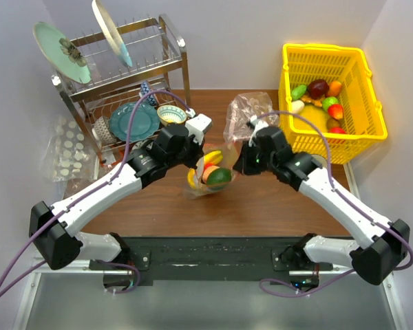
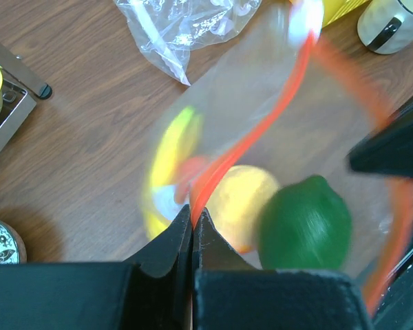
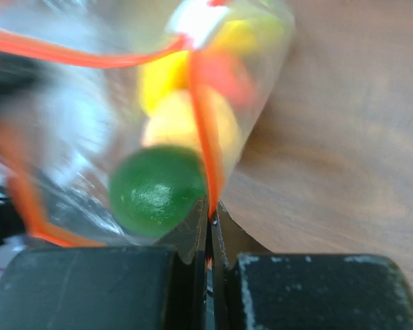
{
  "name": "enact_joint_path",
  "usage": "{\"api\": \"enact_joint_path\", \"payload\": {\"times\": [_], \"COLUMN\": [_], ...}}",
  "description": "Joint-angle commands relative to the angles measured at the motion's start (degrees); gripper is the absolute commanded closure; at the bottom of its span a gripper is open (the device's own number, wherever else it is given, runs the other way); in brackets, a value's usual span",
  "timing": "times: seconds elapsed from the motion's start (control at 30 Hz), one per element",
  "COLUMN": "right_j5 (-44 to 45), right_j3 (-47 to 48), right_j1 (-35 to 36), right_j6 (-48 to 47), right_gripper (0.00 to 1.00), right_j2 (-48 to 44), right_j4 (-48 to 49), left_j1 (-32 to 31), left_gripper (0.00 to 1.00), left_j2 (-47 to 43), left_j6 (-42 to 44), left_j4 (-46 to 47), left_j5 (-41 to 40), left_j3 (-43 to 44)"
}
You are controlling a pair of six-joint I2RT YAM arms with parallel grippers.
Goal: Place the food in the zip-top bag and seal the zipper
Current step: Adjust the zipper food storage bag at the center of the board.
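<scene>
The left end effector (image 2: 193,221) is pressed together on the zipper (image 2: 261,134), pinching the red-orange strip at one side of the zip-top bag's (image 1: 212,173) mouth. The right end effector (image 3: 210,214) is clamped on the same strip at the opposite side. The bag hangs between them with its mouth pulled into an open loop. I cannot tell whether its bottom touches the surface (image 1: 261,206).

Just beyond both sets of fingertips, inside the bag, sit a green fruit (image 2: 304,223), a yellow banana (image 2: 172,148) and a yellow-orange round piece (image 2: 244,199).

Behind both end effectors, toward the arm bases, the surface lies bare. Ahead of the right end effector a crumpled pinkish bag (image 1: 251,113) lies near, and a yellow basket (image 1: 372,103) stands further out at the far edge. The dish rack (image 1: 124,75) crowds the left end effector's outer side.
</scene>
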Motion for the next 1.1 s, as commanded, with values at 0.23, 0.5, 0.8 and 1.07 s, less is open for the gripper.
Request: {"api": "enact_joint_path", "payload": {"times": [0.23, 0.5, 0.8, 1.07], "right_j5": [8.6, 4.9, 4.3, 2.9], "right_j3": [11.3, 4.9, 13.5, 10.2], "right_j1": [0.1, 0.2, 0.1, 0.2], "right_j6": [-3.5, -2.0, -2.5, -2.4], "right_gripper": [1.0, 1.0, 1.0, 1.0], "right_j2": [-0.2, 2.7, -0.4, 2.8], "right_j4": [-3.4, -1.4, -1.0, -2.1], "left_j1": [0.4, 0.4, 0.4, 0.4], "left_gripper": [1.0, 1.0, 1.0, 1.0], "left_j2": [1.1, 0.5, 3.7, 0.6], "left_j6": [-0.7, -1.6, -2.3, -2.1], "left_j4": [-6.1, -11.3, -12.1, -11.5], "left_j5": [-3.0, -1.9, -2.6, -3.2], "left_j3": [11.2, 15.7, 13.9, 15.4]}}
